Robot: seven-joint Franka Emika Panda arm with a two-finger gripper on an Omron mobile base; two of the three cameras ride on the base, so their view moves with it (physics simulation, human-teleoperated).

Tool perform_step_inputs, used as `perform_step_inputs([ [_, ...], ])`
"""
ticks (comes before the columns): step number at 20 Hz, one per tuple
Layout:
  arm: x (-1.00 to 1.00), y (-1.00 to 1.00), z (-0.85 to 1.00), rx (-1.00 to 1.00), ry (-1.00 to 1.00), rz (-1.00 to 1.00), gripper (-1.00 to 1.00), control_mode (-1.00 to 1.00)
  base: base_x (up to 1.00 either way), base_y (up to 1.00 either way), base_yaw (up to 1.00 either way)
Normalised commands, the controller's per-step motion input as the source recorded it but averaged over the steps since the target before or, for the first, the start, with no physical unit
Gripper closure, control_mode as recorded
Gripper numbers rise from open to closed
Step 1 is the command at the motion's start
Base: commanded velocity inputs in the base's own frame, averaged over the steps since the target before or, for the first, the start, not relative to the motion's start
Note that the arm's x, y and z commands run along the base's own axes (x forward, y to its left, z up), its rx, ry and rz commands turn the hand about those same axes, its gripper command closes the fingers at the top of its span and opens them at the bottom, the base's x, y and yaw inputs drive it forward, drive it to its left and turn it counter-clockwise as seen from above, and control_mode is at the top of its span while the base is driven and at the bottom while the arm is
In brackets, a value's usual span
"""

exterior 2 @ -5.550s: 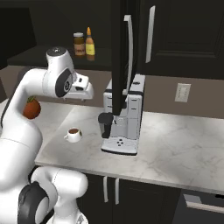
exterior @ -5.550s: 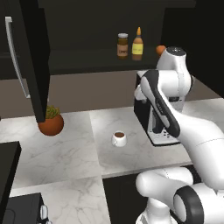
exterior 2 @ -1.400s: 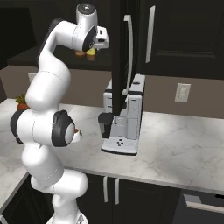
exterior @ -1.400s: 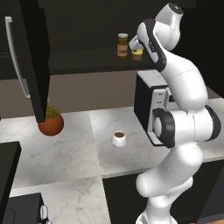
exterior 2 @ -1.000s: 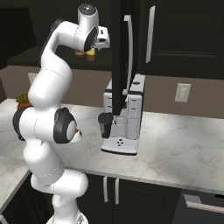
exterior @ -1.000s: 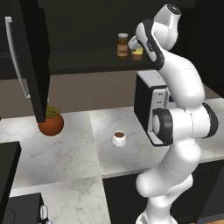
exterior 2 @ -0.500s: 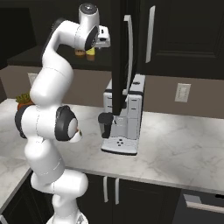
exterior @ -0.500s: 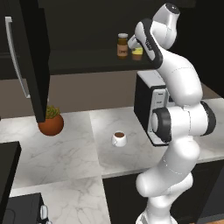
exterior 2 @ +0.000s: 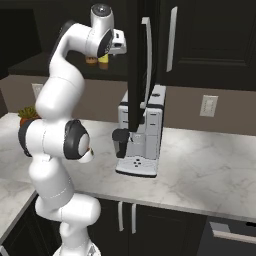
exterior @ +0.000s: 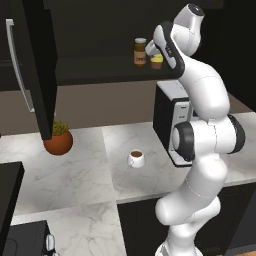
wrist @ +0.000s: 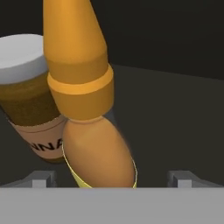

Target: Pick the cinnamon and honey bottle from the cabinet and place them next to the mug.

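Observation:
The honey bottle (wrist: 83, 92), amber with a tapering orange cap, stands very close in the hand view, its lower body between my gripper (wrist: 111, 179) fingertips (wrist: 41, 178). The jaws stand wide open, apart from the bottle on both sides. Just behind it to the left is the cinnamon (wrist: 26, 87), a brown jar with a pale lid. From the left base view my gripper (exterior: 154, 51) is up at the cabinet (exterior: 100, 75) shelf, covering most of the honey bottle (exterior: 156, 60), with the cinnamon (exterior: 140, 51) beside it. The white mug (exterior: 135, 158) sits on the counter below.
The cabinet's open door (exterior: 37, 65) with its long silver handle hangs at the left. An orange plant pot (exterior: 58, 142) stands under it. A coffee machine (exterior 2: 142, 140) sits on the marble counter (exterior: 85, 175) right of the mug, behind my arm.
The hand has edged slightly closer to the honey bottle on the shelf. The jaws have stayed wide open, and the bottles and the mug have not moved.

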Motion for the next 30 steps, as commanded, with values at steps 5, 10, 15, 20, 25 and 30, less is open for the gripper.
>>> perform_step_inputs([
  [5, 0.05, 0.0, 0.0, 0.0, 0.0, 0.0, -1.0, -1.0, 0.0, 0.0, 0.0],
  [10, 0.0, 0.0, 0.0, 0.0, 0.0, 0.0, -1.0, -1.0, 0.0, 0.0, 0.0],
  [15, 0.0, 0.0, 0.0, 0.0, 0.0, 0.0, 1.0, -1.0, 0.0, 0.0, 0.0],
  [20, 0.0, 0.0, 0.0, 0.0, 0.0, 0.0, 1.0, -1.0, 0.0, 0.0, 0.0],
  [25, -0.01, 0.0, 0.0, 0.0, 0.0, 0.0, 1.0, -1.0, 0.0, 0.0, 0.0],
  [30, -0.49, 0.0, -0.01, 0.0, 0.0, 0.0, 1.0, -1.0, 0.0, 0.0, 0.0],
])
